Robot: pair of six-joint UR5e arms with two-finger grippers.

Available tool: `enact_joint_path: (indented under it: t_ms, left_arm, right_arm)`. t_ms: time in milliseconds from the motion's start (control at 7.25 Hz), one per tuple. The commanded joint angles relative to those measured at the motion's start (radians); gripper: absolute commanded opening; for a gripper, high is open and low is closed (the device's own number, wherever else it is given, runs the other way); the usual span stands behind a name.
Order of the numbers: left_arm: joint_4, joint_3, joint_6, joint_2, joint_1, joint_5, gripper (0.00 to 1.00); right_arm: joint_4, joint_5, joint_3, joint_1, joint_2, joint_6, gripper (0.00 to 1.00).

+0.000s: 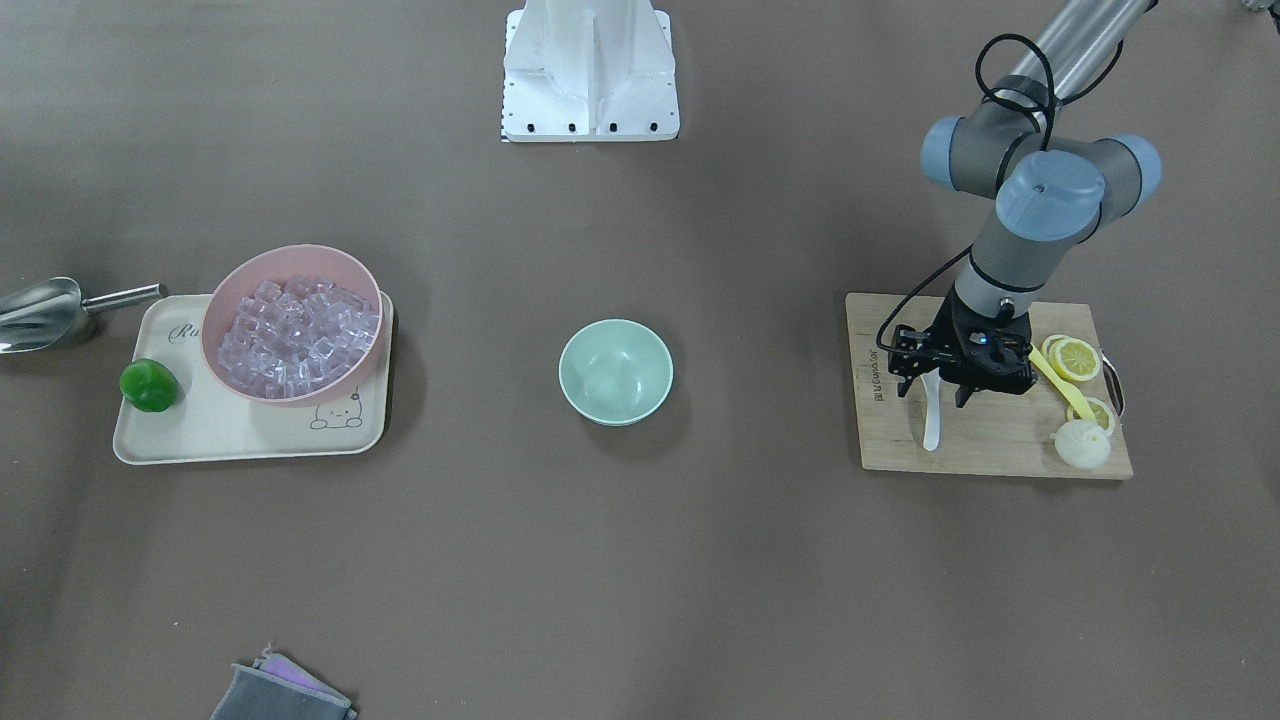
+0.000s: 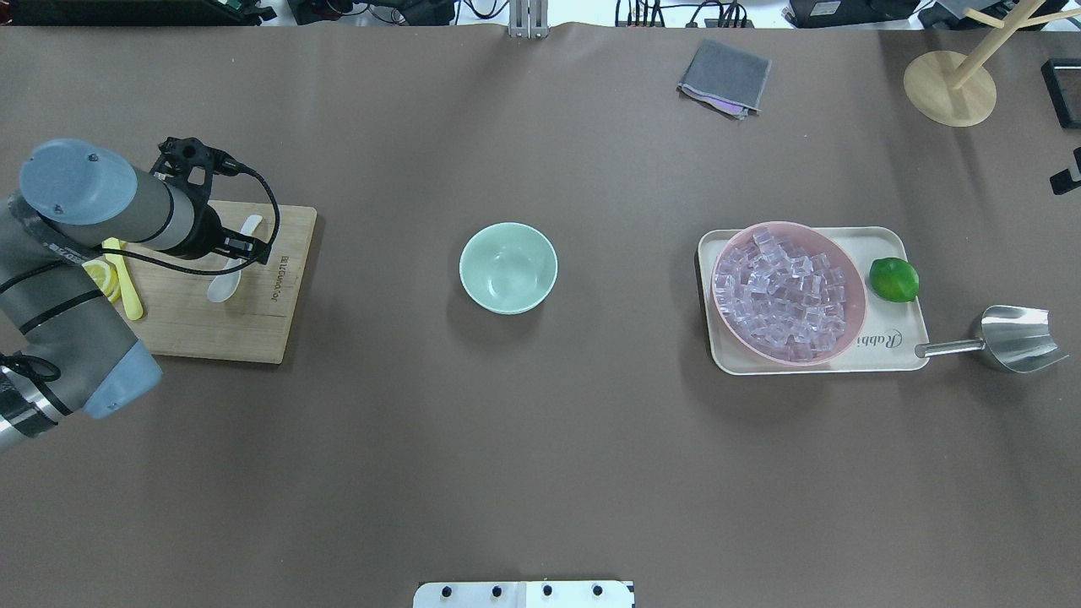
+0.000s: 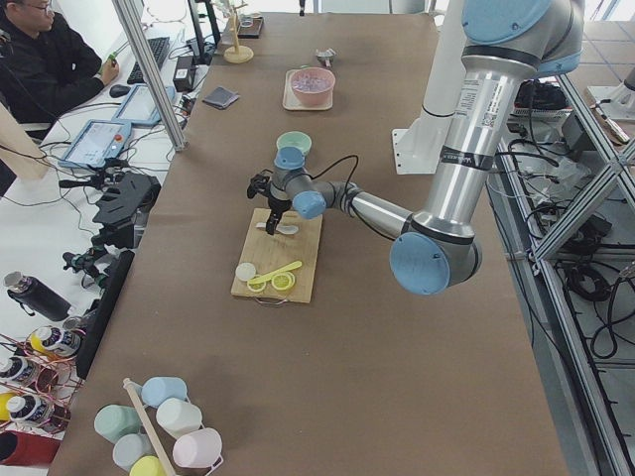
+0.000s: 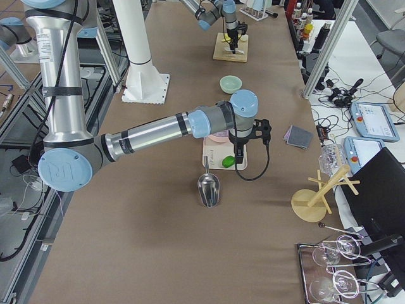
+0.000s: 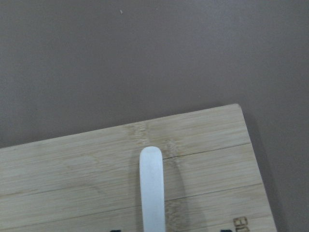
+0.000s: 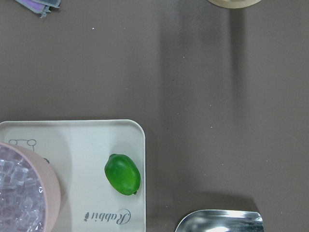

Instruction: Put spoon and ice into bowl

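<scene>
White soup spoon [image 1: 931, 418] lay on the bamboo cutting board [image 1: 1000, 450] at the frame's right, between the spread fingers of the left end effector [image 1: 933, 397].
Released, that end effector straddled the handle. The mint-green bowl [image 1: 615, 371] stood mid-frame on the bench [image 1: 640, 560], well apart. Ice cubes [image 1: 295, 335] filled the pink bowl [image 1: 212, 318] on the tray [image 1: 230, 430] at left. The right end effector [image 4: 238, 157] was released.
</scene>
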Motion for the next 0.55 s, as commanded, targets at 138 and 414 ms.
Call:
enact_joint_path:
  t_ms: [138,414]
  left_arm:
    - [0.0,0.009,-0.011,-0.006,0.001,-0.001,0.29]
    - [0.0,0.003,-0.005,-0.005,0.001,-0.005,0.0]
  right_arm:
    - [0.001,0.0,0.0,-0.009,0.011,0.0,1.0]
    - [-0.001,0.0,0.003,-0.009,0.011,0.0,1.0]
